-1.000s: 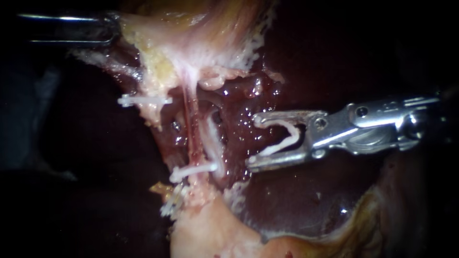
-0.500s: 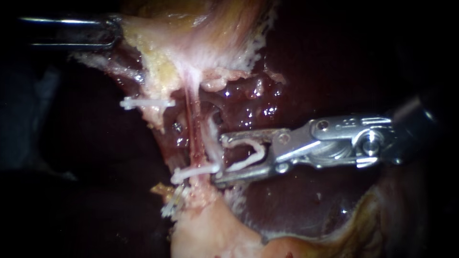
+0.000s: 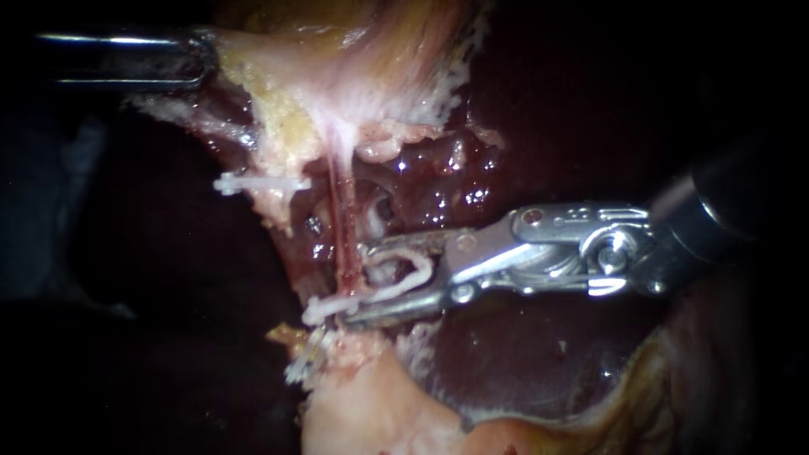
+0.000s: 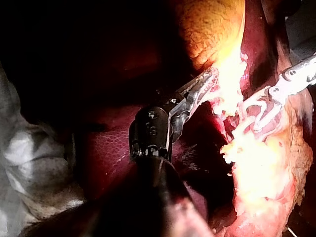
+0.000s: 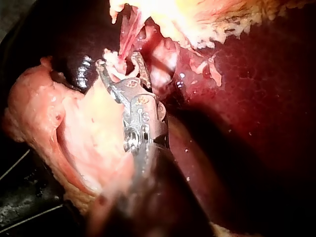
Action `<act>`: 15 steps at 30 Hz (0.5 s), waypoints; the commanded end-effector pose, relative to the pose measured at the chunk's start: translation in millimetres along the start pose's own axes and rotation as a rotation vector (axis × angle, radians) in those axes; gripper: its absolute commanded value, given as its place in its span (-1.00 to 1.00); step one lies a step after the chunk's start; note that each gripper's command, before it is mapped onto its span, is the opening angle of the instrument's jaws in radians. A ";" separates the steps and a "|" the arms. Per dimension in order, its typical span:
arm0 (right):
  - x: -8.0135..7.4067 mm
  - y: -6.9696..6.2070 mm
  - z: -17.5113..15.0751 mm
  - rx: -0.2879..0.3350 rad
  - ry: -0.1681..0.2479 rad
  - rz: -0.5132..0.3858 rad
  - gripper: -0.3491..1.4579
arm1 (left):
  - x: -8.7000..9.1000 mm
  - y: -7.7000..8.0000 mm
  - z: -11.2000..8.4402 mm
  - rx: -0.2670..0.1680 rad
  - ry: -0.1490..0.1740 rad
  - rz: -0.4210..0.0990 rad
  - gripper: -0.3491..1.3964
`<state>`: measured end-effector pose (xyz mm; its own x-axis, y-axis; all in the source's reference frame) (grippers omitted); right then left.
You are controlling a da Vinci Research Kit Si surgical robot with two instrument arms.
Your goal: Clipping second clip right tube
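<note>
The left instrument [image 3: 199, 61] has its claw clamped on the gallbladder [image 3: 337, 76] and pulls it away, so the tubes below stand stretched and apart. The reddish right tube [image 3: 373, 221] runs over the liver [image 3: 522, 354]. The right instrument [image 3: 358, 285] comes in level. Its claw is spread wide yet carries a white loaded clip [image 3: 404, 274], straddling the right tube just gallbladder-side of the seated clip [image 3: 337, 302], probably so the two sit close without overlapping. Another clip [image 3: 261, 182] sits higher, on the tissue's edge.
</note>
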<state>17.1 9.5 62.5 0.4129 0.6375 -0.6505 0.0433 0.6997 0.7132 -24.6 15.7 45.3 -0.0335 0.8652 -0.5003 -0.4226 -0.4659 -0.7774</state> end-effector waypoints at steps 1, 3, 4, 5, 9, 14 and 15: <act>0.0 0.1 0.3 0.001 -0.002 -0.003 -0.11 | 0.0 0.0 0.0 0.000 0.000 0.000 -1.00; 0.0 0.1 0.9 0.007 -0.003 0.001 -0.11 | -0.1 0.0 0.0 0.000 0.000 0.000 -1.00; -0.1 0.2 1.1 0.008 -0.004 0.005 -0.11 | -0.1 0.0 0.1 -0.002 -0.001 0.000 -1.00; -0.1 0.2 1.4 0.010 -0.005 0.003 -0.11 | -0.1 0.0 0.1 -0.002 -0.001 0.000 -1.00; -0.4 0.3 2.6 0.029 0.001 0.014 -0.11 | -0.1 0.0 0.1 -0.002 -0.001 0.001 -1.00; -0.2 0.4 3.3 0.073 0.032 0.027 -0.12 | -0.1 0.0 0.1 -0.002 -0.001 0.001 -1.00; -0.2 0.4 3.4 0.079 0.039 0.030 -0.12 | -0.1 0.0 0.1 -0.004 0.002 0.001 -1.00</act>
<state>20.3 8.6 63.8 0.3779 0.6747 -0.6340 0.1065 0.6486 0.7537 -24.7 15.7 45.4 -0.0338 0.8649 -0.5007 -0.4199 -0.4670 -0.7782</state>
